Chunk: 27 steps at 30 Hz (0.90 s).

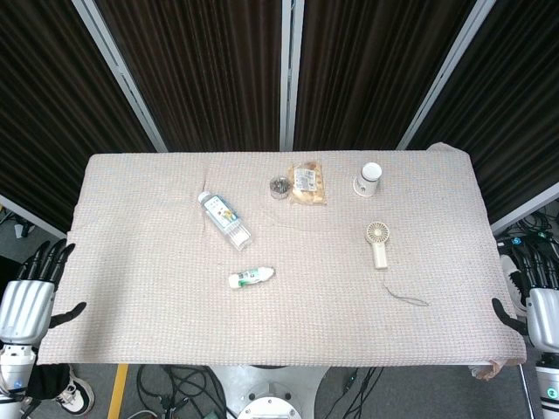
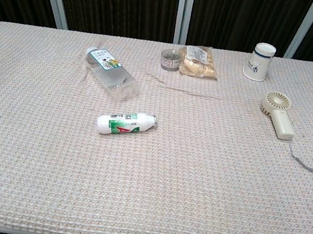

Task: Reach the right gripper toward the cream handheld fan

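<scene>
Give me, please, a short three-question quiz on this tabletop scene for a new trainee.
1. True or false: the right hand already touches the cream handheld fan.
2. Which stands nearest the fan: A) white cup B) clear bottle C) small white bottle?
3. Fill in: the fan's cord trails toward the table's ___ edge.

Key: 1 false, the hand is off the table's right edge; 2 A; 3 near.

Bright, even overhead light; soft shadows, sharp focus.
</scene>
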Each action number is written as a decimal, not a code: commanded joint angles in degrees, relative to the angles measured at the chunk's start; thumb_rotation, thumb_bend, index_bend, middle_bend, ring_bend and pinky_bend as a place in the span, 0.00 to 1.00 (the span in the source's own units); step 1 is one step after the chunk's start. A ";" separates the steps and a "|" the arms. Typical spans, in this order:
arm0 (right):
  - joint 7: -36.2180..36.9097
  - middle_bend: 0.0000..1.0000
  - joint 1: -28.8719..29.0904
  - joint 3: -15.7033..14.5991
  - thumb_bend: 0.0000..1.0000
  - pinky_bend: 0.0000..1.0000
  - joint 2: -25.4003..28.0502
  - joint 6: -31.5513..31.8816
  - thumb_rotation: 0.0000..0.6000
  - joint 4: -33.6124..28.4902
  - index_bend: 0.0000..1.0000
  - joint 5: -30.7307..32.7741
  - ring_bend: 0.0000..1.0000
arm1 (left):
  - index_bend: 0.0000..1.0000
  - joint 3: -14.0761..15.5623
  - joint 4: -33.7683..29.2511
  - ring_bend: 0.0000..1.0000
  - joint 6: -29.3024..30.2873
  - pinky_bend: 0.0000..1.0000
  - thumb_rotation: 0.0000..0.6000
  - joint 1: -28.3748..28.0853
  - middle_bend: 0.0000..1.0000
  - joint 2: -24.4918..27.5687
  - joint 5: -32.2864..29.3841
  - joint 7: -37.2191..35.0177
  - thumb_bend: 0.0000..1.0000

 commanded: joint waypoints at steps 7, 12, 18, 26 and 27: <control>-0.48 0.00 0.30 -0.08 0.19 0.00 -0.05 -0.47 1.00 -0.23 0.00 -0.12 0.00 | 0.06 0.31 -0.09 0.00 -1.61 0.18 1.00 -0.32 0.04 -0.51 -0.89 0.47 0.02; -0.90 0.00 0.57 0.00 0.20 0.00 -0.14 -0.85 1.00 -0.48 0.00 0.05 0.00 | 0.06 0.26 0.30 0.00 -1.57 0.18 1.00 -0.32 0.04 -0.67 -0.98 0.01 0.02; -1.64 0.00 0.90 -0.11 0.23 0.00 -0.53 -1.27 1.00 -1.05 0.00 -0.04 0.00 | 0.06 0.28 0.74 0.00 -2.22 0.18 1.00 -0.54 0.04 -0.48 -1.32 -0.71 0.02; -4.86 0.00 3.81 0.85 0.25 0.00 -0.47 -4.86 1.00 -1.46 0.00 0.54 0.00 | 0.06 0.59 1.45 0.00 -2.76 0.18 1.00 -0.87 0.04 -0.25 -0.83 -1.12 0.02; -5.22 0.00 4.47 1.26 0.25 0.00 -0.46 -5.67 1.00 -1.59 0.00 1.01 0.00 | 0.06 0.64 1.45 0.00 -2.65 0.18 1.00 -0.80 0.04 -0.32 -0.81 -1.20 0.02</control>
